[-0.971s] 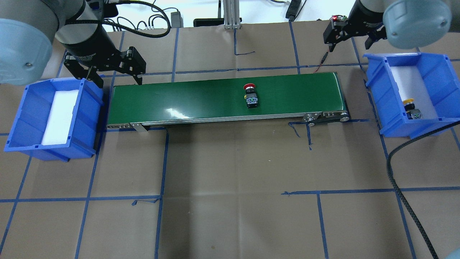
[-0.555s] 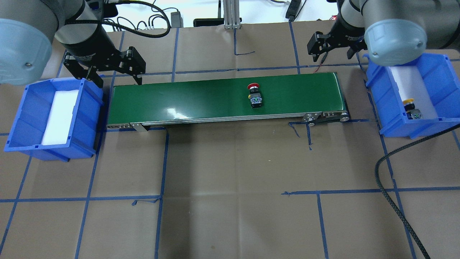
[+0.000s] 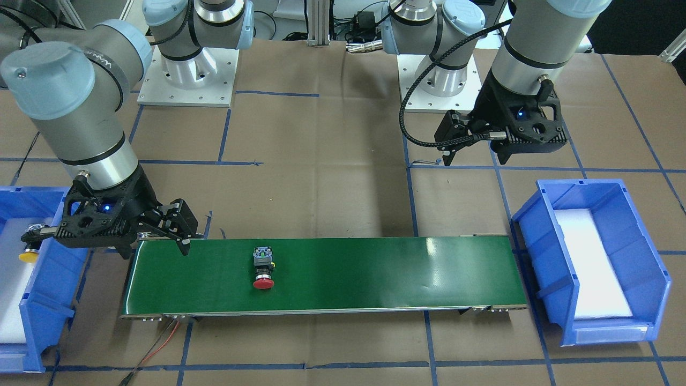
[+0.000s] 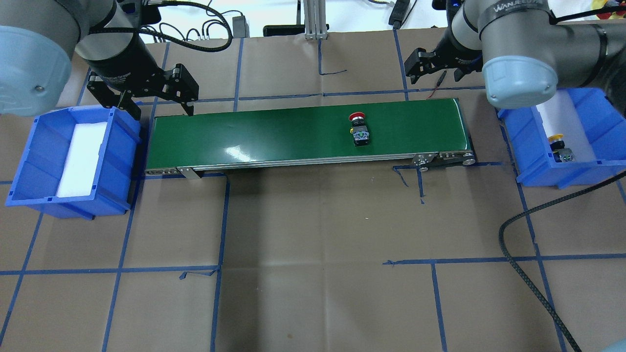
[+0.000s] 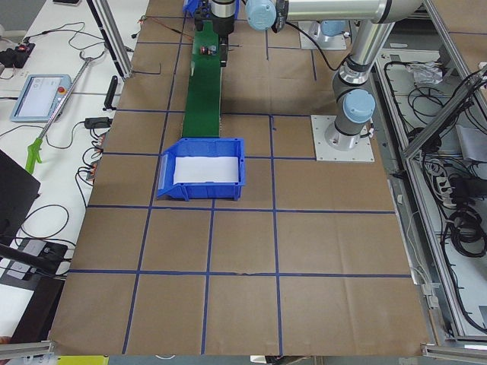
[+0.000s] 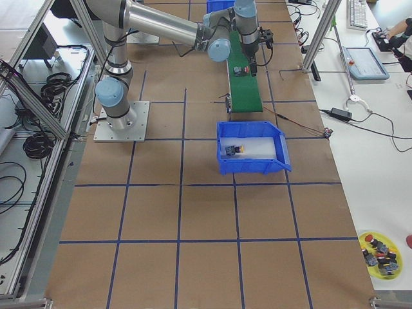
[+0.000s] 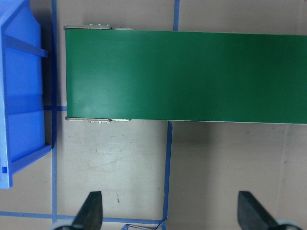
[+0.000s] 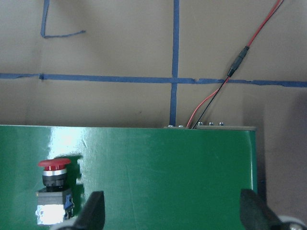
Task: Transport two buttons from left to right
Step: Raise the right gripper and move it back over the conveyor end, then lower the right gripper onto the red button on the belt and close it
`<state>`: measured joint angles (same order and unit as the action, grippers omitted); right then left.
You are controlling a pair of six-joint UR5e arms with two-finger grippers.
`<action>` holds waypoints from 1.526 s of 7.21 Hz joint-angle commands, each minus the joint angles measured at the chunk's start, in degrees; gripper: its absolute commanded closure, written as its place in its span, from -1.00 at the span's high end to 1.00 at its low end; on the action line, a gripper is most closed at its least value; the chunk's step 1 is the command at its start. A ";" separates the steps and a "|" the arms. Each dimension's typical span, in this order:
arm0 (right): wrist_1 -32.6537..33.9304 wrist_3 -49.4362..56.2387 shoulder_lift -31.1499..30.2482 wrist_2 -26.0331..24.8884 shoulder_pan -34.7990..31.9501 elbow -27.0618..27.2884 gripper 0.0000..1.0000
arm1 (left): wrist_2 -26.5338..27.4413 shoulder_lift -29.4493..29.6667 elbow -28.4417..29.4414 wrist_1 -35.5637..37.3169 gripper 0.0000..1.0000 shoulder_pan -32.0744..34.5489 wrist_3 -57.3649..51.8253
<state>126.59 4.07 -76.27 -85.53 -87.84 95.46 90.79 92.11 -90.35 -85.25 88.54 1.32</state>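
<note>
The red button (image 4: 359,129) lies on its side on the green conveyor belt (image 4: 274,132), right of the middle; it also shows in the front view (image 3: 263,268) and the right wrist view (image 8: 53,187). The yellow button (image 4: 560,146) lies in the right blue bin (image 4: 533,161), also seen in the right side view (image 6: 233,150). My right gripper (image 4: 436,73) is open and empty, hovering over the belt's far right end (image 3: 155,244), right of the red button. My left gripper (image 4: 161,105) is open and empty above the belt's left end (image 7: 170,215).
The left blue bin (image 4: 29,161) holds only a white foam pad. A black cable (image 4: 528,274) loops over the table at the right front. A red wire (image 4: 437,83) runs from the belt's right end. A yellow dish of spare buttons (image 6: 380,248) sits far off.
The red button has ridden to the right along the belt. My right arm has swung left, bringing its gripper from beside the right bin to the belt's right end. The left arm has not moved.
</note>
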 commanded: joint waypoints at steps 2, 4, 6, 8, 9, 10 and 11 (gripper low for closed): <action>5.60 -0.11 2.70 -0.08 0.13 1.49 0.99 | 0.00 0.00 0.00 0.00 1.00 -0.04 0.00; 5.51 -0.29 3.15 0.01 0.30 1.66 0.99 | 0.00 0.00 0.00 -0.09 1.00 -0.04 -0.09; 5.34 -0.38 3.15 -0.08 0.22 1.49 0.99 | 0.00 0.00 0.00 0.00 1.00 -0.04 -0.09; 5.25 -0.29 3.06 -0.08 0.22 1.31 0.99 | 0.00 0.00 0.00 0.00 1.00 -0.04 -0.09; 5.25 -0.29 2.97 0.27 0.22 1.66 0.99 | 0.09 0.00 0.00 0.00 1.00 -0.04 -0.09; 5.16 -0.38 2.97 0.45 0.22 1.66 0.99 | 0.09 0.00 0.00 0.00 1.00 0.05 -0.09; 4.90 -0.47 3.06 0.45 0.22 1.66 0.99 | 0.00 0.00 0.08 0.00 1.00 0.05 -0.09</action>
<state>131.72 3.70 -73.27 -85.18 -87.62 97.07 90.85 92.11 -90.34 -85.25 88.56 1.23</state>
